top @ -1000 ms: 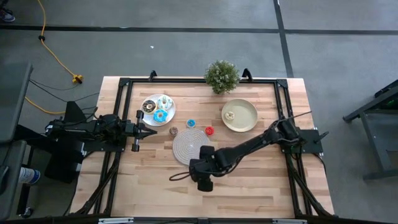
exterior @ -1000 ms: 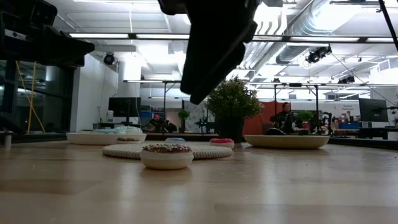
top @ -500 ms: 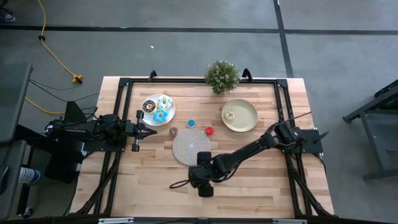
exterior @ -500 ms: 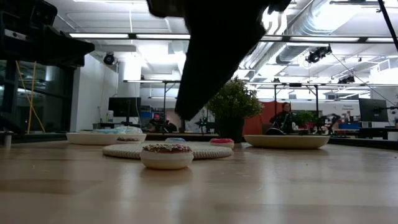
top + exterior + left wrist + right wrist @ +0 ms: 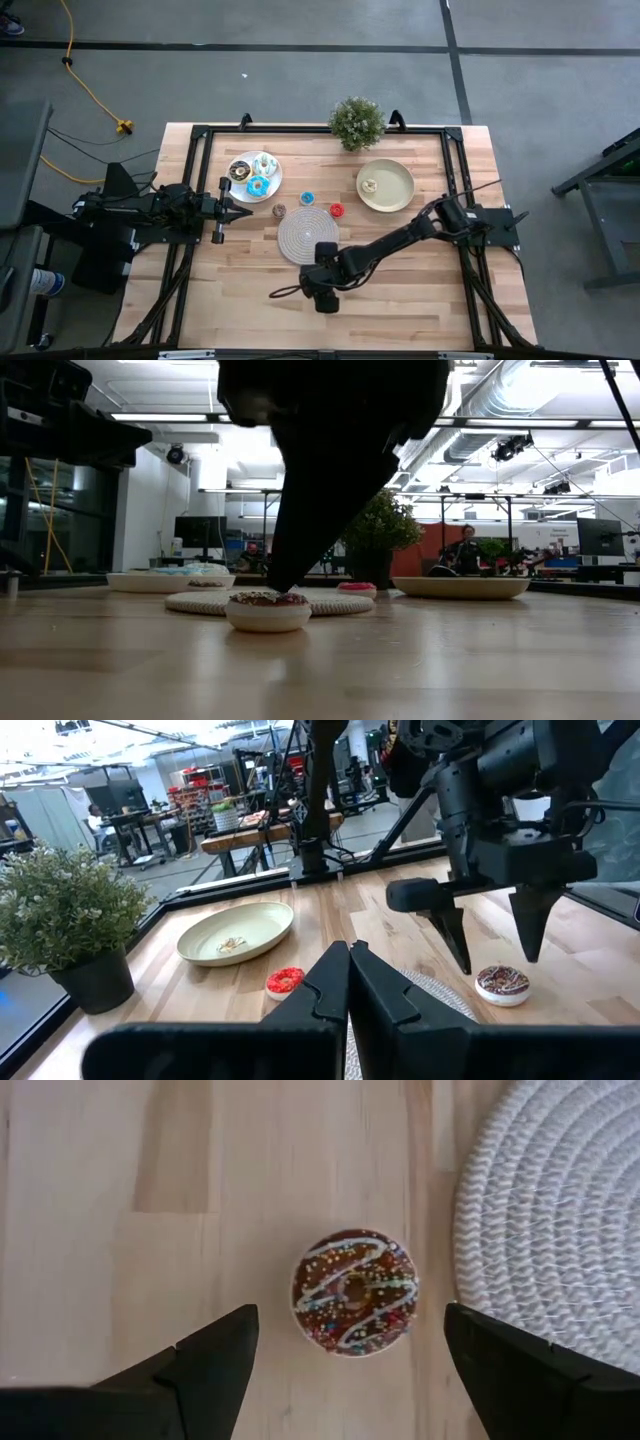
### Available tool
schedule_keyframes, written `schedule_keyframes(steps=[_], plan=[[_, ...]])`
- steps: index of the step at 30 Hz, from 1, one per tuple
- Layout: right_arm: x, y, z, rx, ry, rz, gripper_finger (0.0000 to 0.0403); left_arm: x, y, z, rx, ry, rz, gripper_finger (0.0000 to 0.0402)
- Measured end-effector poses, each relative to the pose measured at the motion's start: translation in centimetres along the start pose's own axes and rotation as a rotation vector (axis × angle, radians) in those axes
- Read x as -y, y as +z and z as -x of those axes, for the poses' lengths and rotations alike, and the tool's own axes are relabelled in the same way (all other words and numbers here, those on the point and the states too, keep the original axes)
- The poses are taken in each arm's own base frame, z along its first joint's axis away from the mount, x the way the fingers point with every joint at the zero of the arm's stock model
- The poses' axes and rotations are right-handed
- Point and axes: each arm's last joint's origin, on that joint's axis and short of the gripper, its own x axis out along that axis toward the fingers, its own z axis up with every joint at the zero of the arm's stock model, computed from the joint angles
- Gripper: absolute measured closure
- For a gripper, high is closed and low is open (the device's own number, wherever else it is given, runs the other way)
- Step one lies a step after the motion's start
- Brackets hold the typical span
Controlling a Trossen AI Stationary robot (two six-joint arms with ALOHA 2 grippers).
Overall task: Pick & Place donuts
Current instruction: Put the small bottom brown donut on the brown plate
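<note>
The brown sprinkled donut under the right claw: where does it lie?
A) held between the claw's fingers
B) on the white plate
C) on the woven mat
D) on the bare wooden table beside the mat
D: the donut rests on the bare table beside the mat, below the open right claw.

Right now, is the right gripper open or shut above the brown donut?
Open. The right gripper hangs over the brown donut, fingers spread wide on either side, not touching it.
</note>
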Motion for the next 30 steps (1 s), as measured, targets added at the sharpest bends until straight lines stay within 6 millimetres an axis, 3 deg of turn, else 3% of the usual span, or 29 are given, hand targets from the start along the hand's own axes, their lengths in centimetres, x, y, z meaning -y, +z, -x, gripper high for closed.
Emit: schedule_keyframes(steps=[30], plan=[[0.5,0.4,-1.9,0.017,0.071,-0.019,0.0091,0.0,0.0,0.0,-0.001,0.0,0.0,0.0401]])
